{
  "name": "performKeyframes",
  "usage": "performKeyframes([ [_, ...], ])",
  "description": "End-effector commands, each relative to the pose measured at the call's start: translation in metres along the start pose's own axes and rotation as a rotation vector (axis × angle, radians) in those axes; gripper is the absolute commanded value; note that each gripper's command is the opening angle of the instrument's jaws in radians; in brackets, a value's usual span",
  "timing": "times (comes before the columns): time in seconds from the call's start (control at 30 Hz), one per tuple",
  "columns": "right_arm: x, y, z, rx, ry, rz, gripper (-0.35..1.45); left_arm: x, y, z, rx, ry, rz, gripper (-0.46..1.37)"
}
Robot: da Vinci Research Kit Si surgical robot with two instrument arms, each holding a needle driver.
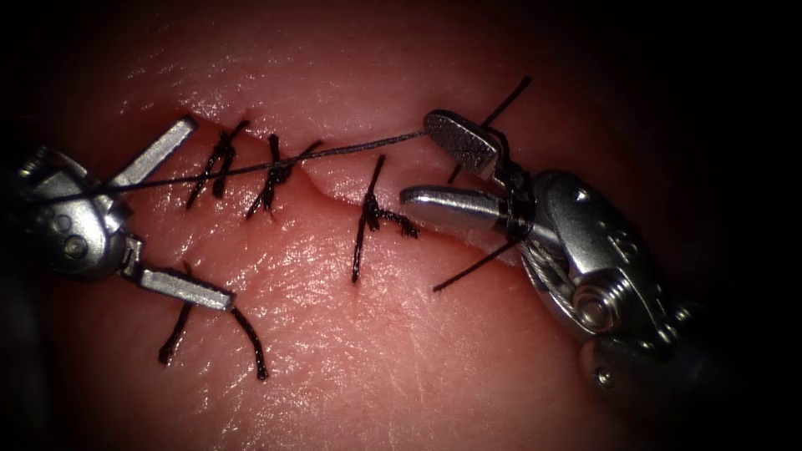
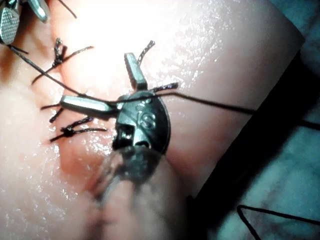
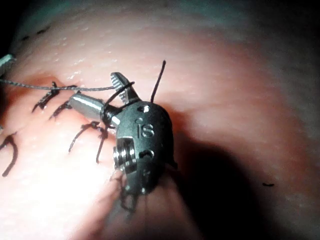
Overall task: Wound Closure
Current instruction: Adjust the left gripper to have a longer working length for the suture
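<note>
The tissue (image 1: 359,351) carries a cut running left to right, closed by several knotted black stitches (image 1: 271,175). My left tool (image 1: 207,212) stands at the cut's left end with its jaws spread wide and holding nothing. A thin thread (image 1: 334,152) runs taut from the far left, across the left tool's hinge, to the tip of the right tool's upper jaw. My right tool (image 1: 419,159) is open at the cut's right end, gripping nothing. Neither tool holds the needle. The left wrist view shows the left tool (image 2: 95,77) under the thread (image 2: 210,102). The right wrist view shows the right tool (image 3: 92,87) open.
Dark thread tails (image 1: 504,98) stick out above and below the right tool's jaw base (image 1: 476,267). A knotted stitch (image 1: 368,217) lies just left of the right tool's lower jaw. Two short tails (image 1: 251,342) lie below the left tool. Loose thread (image 2: 270,212) lies on cloth beside the tissue.
</note>
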Motion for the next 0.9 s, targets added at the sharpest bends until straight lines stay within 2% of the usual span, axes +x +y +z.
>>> performKeyframes([
  [0.03, 0.0000, 0.0000, 0.0000, 0.000, 0.000, 0.000, 0.95, 0.0001, 0.0000, 0.0000, 0.004, -0.004, -0.013, 0.81],
  [0.1, 0.0000, 0.0000, 0.0000, 0.000, 0.000, 0.000, 0.95, 0.0001, 0.0000, 0.0000, 0.006, -0.006, -0.019, 0.48],
  [0.23, 0.0000, 0.0000, 0.0000, 0.000, 0.000, 0.000, 0.94, 0.0000, 0.0000, -0.0001, 0.009, -0.008, -0.036, 0.27],
  [0.5, 0.0000, 0.0000, 0.0000, 0.000, 0.000, 0.000, 0.94, -0.0001, -0.0002, -0.0005, 0.009, -0.008, -0.041, 0.16],
  [0.73, 0.0000, 0.0000, 0.0000, 0.000, 0.000, 0.000, 0.94, -0.0002, -0.0005, -0.0009, 0.005, -0.019, -0.038, -0.07],
  [0.9, 0.0000, 0.0000, 0.0000, 0.000, 0.000, 0.000, 0.94, -0.0003, -0.0005, -0.0010, 0.005, -0.031, -0.036, -0.10],
])
